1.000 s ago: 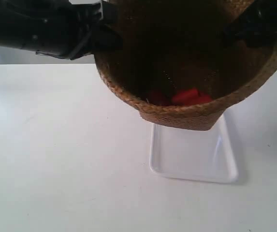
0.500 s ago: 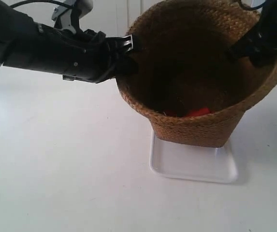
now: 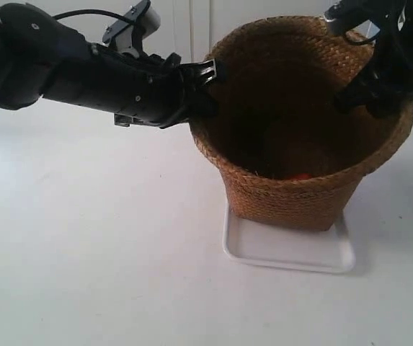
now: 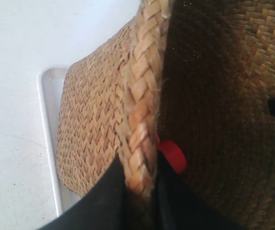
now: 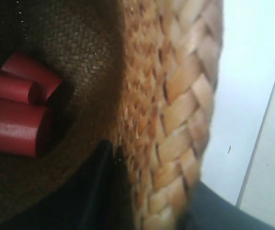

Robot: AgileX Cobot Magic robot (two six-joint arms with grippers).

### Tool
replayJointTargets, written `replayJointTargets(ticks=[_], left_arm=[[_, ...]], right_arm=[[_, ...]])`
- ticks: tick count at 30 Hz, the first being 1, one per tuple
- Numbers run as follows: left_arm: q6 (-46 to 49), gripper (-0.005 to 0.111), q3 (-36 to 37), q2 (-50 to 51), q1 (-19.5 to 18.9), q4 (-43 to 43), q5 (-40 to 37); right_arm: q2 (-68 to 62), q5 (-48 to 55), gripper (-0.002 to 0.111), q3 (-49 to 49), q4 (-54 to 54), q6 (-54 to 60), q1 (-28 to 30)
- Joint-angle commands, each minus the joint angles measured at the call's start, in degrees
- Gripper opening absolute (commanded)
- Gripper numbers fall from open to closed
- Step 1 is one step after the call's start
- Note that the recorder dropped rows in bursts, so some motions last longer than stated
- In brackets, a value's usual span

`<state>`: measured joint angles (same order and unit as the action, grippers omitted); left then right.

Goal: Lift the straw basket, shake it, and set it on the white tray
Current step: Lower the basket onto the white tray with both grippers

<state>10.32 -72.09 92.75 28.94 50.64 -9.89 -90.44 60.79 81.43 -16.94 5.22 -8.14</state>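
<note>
The brown woven straw basket [image 3: 292, 191] stands upright with its base over the white tray [image 3: 285, 252]; whether it touches the tray I cannot tell. My left gripper [image 4: 139, 184] is shut on the braided rim [image 4: 144, 86], one finger outside and one inside; it belongs to the arm at the exterior view's left [image 3: 120, 76]. My right gripper [image 5: 149, 191] is shut on the opposite rim [image 5: 185, 96], on the arm at the exterior view's right [image 3: 379, 65]. Red cylinders [image 5: 12, 124] lie inside the basket on its bottom. The tray's edge [image 4: 46, 139] shows beside the basket wall.
A white table [image 3: 83, 252] spreads around the tray. A pale wall or cabinet front [image 3: 192, 29] stands behind the basket.
The basket has come down and away from the camera with both arms, from high above the tray to low over it, and now stands more upright.
</note>
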Motion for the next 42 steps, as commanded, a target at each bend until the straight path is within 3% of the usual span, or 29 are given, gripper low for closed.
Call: replayJointTargets(ticks=[1,20,23,25,27,33,42], left_arm=[[0.0,0.000,-1.4,0.5,0.5,3.2,-0.5],[0.2,0.001,-1.4,0.6,0.4,3.1,-2.5],[0.2,0.017,-1.4,0.6,0.4,3.0,-2.1],[1.7,0.040,-1.4,0.6,0.4,2.9,-2.1],[2.3,0.050,-1.4,0.6,0.4,2.9,-2.1],[3.6,0.061,-1.4,0.6,0.4,2.7,-2.6],[3.7,0.071,-1.4,0.6,0.4,2.7,-4.0]], right_arm=[[-0.1,-0.6,0.000,0.2,-4.8,2.5,0.3],[-3.0,-3.0,0.000,0.2,-3.6,2.3,0.3],[-3.0,-3.2,0.005,0.2,-3.6,2.3,0.3],[-3.0,-3.3,0.018,0.2,-3.6,2.3,0.3],[-3.0,-3.6,0.025,0.2,-3.6,2.3,0.3],[-2.8,-3.6,0.042,0.2,-3.7,2.2,0.3],[-2.7,-3.6,0.057,0.2,-4.4,2.2,0.3]])
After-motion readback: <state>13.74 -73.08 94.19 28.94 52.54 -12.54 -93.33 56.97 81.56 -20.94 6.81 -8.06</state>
